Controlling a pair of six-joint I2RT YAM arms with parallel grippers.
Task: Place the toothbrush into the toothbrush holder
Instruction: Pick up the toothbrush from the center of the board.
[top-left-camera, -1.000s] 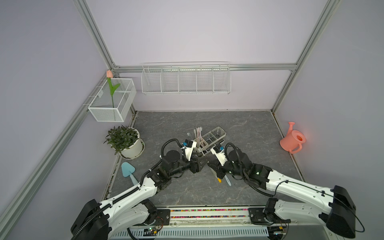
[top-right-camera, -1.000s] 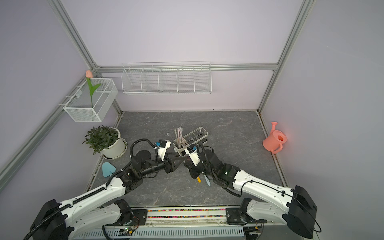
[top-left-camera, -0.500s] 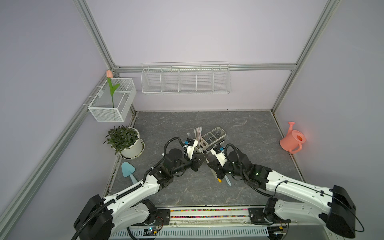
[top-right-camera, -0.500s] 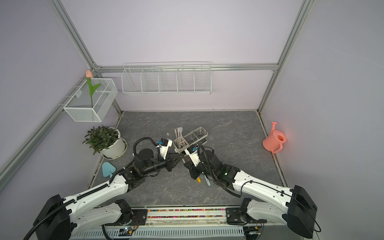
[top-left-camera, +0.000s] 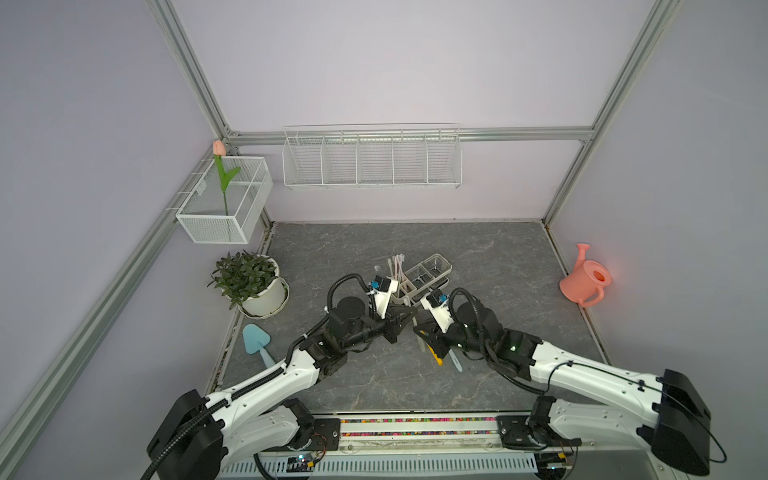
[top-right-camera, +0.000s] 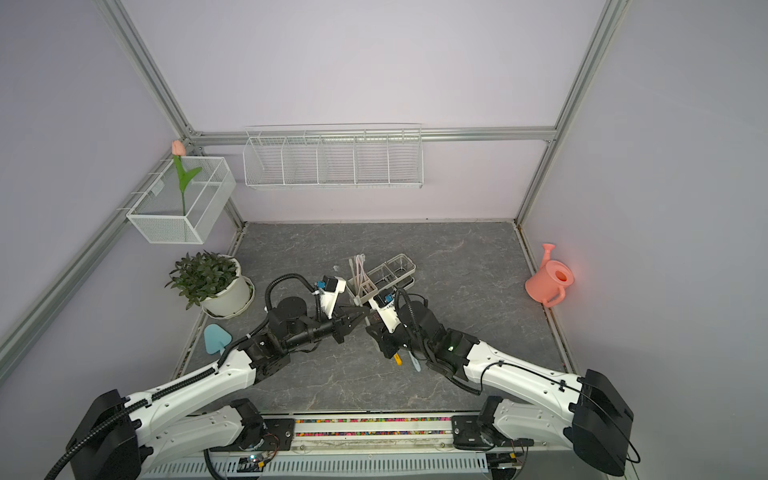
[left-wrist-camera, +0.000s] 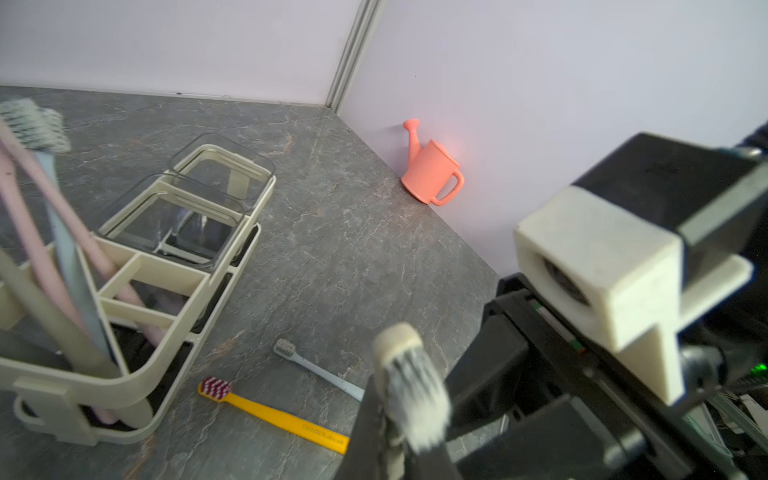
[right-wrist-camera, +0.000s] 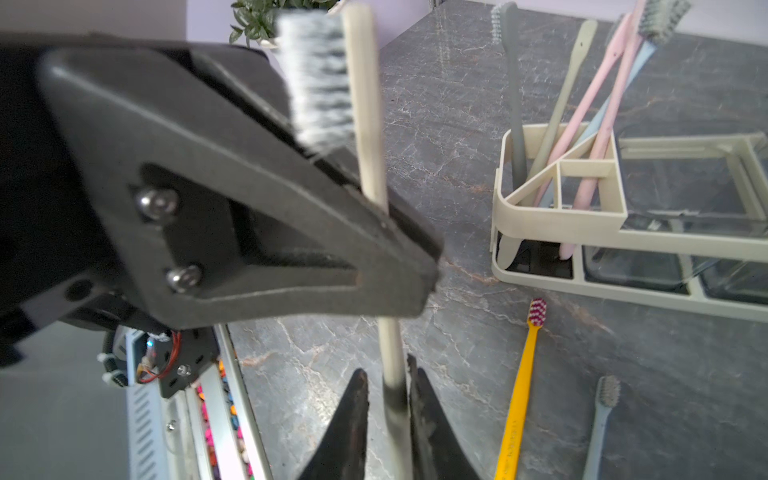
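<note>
Toothbrush (right-wrist-camera: 371, 166) between jaws of left gripper (right-wrist-camera: 411, 245)

The left arm (top-left-camera: 291, 376) and the right arm (top-left-camera: 582, 374) stretch low from the counter's front edge toward its middle, grippers almost tip to tip. The left gripper (top-left-camera: 405, 322) is clamped on the toothbrush (right-wrist-camera: 372, 166). The right gripper (right-wrist-camera: 386, 376) has its jaws a little parted around the handle.

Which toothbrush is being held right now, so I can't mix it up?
Find the cream toothbrush holder in the middle of the table. The toothbrush is held just in front of it by the left gripper. Unlike the yellow toothbrush and the blue toothbrush lying flat nearby, it has a cream handle and white bristles.
</note>
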